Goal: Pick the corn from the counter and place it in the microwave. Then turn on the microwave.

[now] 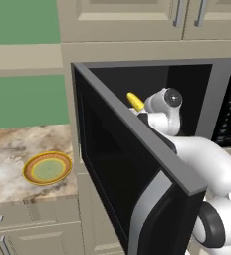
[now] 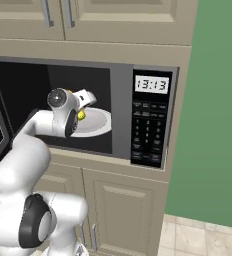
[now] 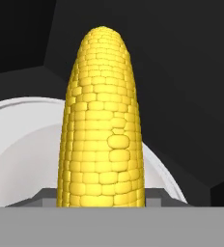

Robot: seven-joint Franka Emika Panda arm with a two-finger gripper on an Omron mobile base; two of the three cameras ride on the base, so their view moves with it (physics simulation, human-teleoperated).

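1. Reaching into the open microwave (image 2: 120, 85), the gripper (image 3: 102, 195) grasps the corn (image 3: 102, 125), its jaws pressed against the cob's base on both sides.
2. The hand view shows the cob's long axis running straight away from the hand, its rounded yellow tip pointing toward the dark back wall.
3. That same view shows the white turntable plate (image 3: 17, 144) lying below and behind the cob; whether the corn touches it cannot be told.
4. The left base view shows the corn (image 1: 135, 101) tilted, its free end up and to the left, just past the top edge of the open door (image 1: 132, 169).
5. It also shows a green plate (image 1: 47, 168) with a yellow rim on the counter (image 1: 18, 144) to the left.
6. The right base view shows the button panel (image 2: 149, 135) and lit clock (image 2: 151, 84) on the right, with just a small yellow bit of corn (image 2: 81, 115) past the wrist.
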